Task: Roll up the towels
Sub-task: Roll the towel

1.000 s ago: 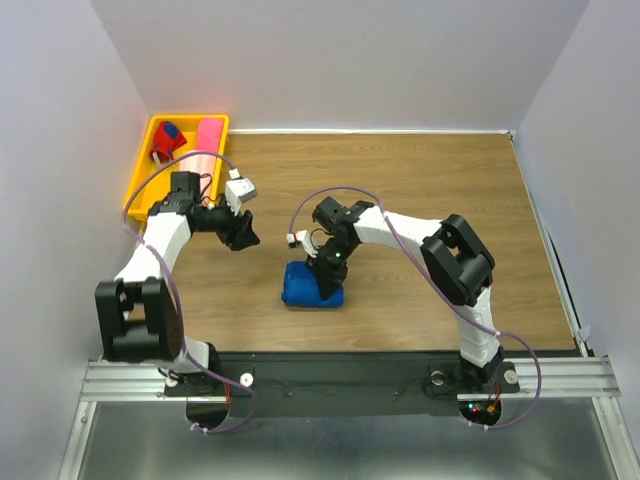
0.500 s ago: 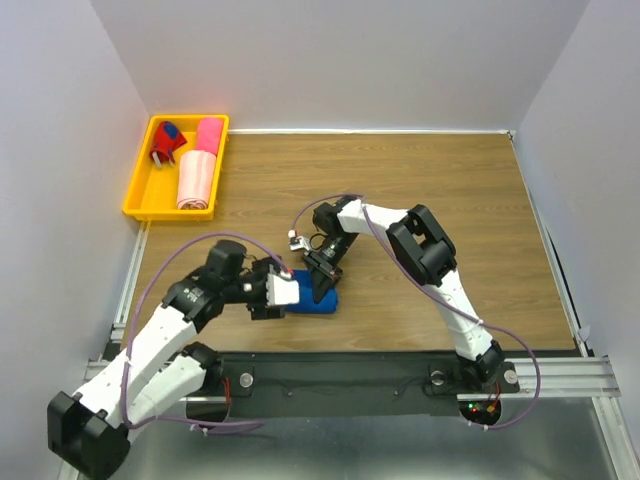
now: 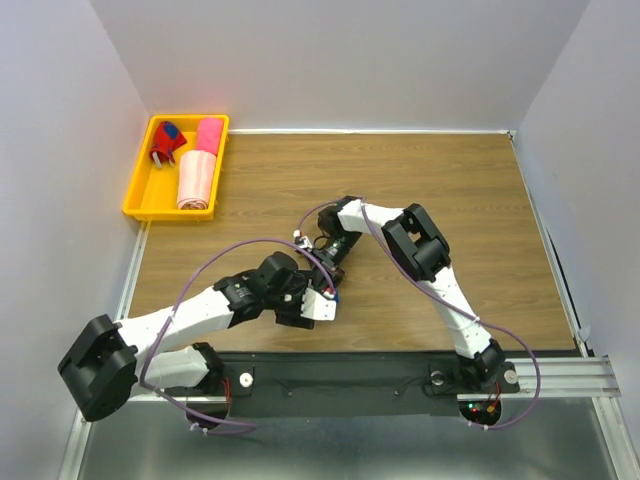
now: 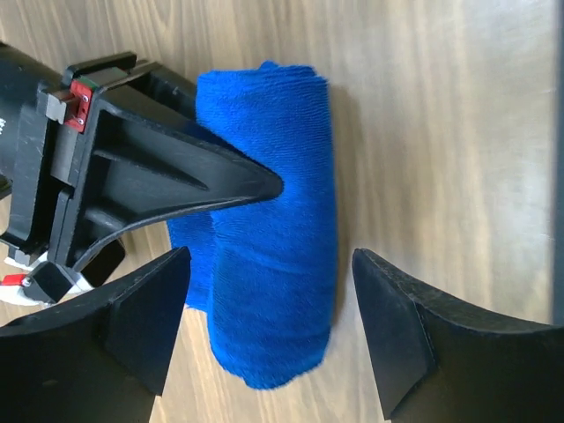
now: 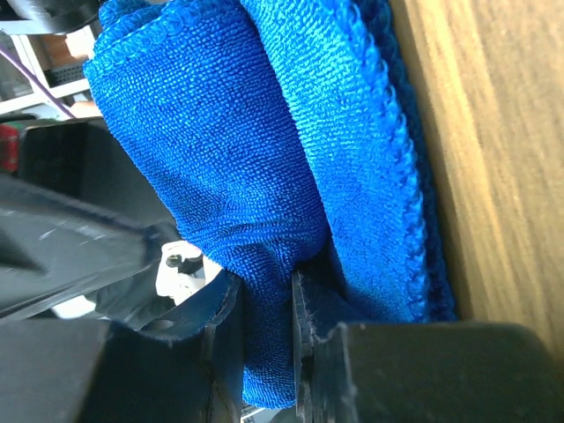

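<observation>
The blue towel (image 4: 282,220) lies by the near edge of the desk (image 3: 450,190), left of centre. It sits directly under the left end effector (image 4: 269,260), whose fingers stand wide open either side of it, with the roll's long axis crossing their closing line. The right end effector (image 5: 264,295) is clamped on a fold at its far side; the cloth is fuzzy royal blue, wound into a thick, slightly loose bundle with stitched hems showing.

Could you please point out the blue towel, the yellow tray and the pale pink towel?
blue towel (image 4: 282,256), left wrist view, middle of its top surface.
yellow tray (image 3: 150,190), top external view, bare floor by its left wall.
pale pink towel (image 3: 197,180), top external view, middle of its length.
</observation>
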You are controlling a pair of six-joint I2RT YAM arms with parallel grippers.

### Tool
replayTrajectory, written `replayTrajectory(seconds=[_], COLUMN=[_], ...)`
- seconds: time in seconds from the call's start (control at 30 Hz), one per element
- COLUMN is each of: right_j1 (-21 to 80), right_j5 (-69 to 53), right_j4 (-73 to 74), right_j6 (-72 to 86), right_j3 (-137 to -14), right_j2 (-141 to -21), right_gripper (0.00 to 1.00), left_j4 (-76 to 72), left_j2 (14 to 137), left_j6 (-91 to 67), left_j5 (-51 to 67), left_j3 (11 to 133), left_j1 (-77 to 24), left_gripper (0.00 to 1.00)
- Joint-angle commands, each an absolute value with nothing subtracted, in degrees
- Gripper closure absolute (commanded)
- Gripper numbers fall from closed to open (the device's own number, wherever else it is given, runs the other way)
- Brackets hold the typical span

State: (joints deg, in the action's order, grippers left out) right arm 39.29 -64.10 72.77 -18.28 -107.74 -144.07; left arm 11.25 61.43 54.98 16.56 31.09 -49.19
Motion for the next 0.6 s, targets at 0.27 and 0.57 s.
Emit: replayTrajectory(seconds=[0.27,0.57], right_j1=[36.13,26.2], right_j5=[-57.39,-58.28], right_j4=[70.4,61.55], right_j6=[-19.6,-14.08], right_j3=[-110.12,-110.4], right_j2=[-146.43,-132.3], right_gripper=[0.71,0.47], left_j4=[11.77,22.13], left_j2=[71.01,78.92], left_j6=[49.4,48.34], left_j5=[14.23,28.28], left_j3=[31.55,39.53], left_j1=[-50.19,-42.21], left_gripper=[0.8,0.97])
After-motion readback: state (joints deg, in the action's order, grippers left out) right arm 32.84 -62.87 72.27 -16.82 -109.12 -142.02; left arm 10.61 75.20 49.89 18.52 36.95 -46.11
